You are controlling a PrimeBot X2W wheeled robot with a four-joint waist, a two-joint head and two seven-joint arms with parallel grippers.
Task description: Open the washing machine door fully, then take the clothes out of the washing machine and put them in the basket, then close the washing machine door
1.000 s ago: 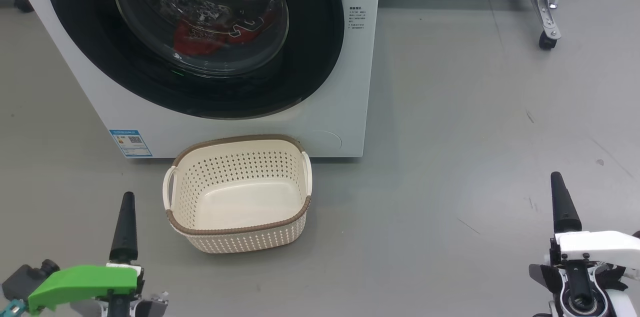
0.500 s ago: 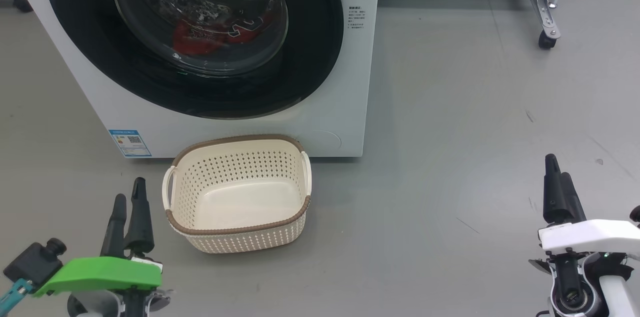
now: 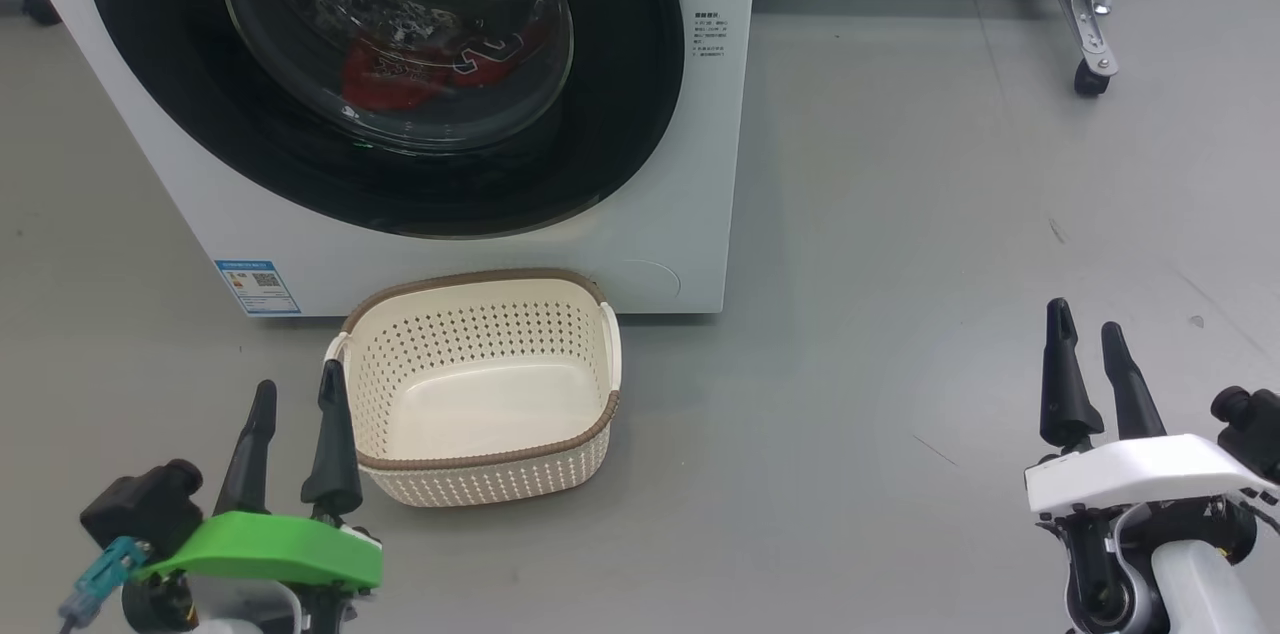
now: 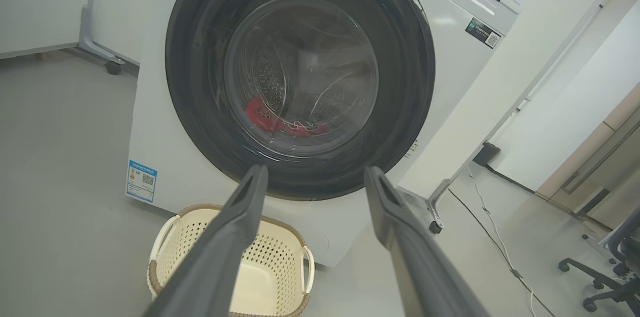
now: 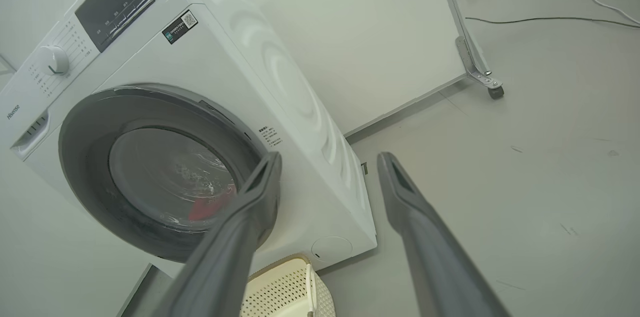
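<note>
Black-rimmed round glass door covers the white washing machine front, red clothes behind it; cream perforated basket stands just before.

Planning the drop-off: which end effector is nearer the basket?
Left. The left end effector is just left of the basket; the right end effector is far to its right.

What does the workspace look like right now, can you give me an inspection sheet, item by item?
Surface: grey floor, a few dark scuffs.
Job's things: washing machine door looks shut; red clothes behind its glass; washing machine white, upright; basket empty, on the floor in front of it.
Clutter: nothing seen.
Grippers: left gripper open, empty, near the basket; right gripper open, empty, over bare floor.
Cables: cable lying on the floor beyond the wheeled frame.
Surroundings: wheeled frame, office chair.
</note>
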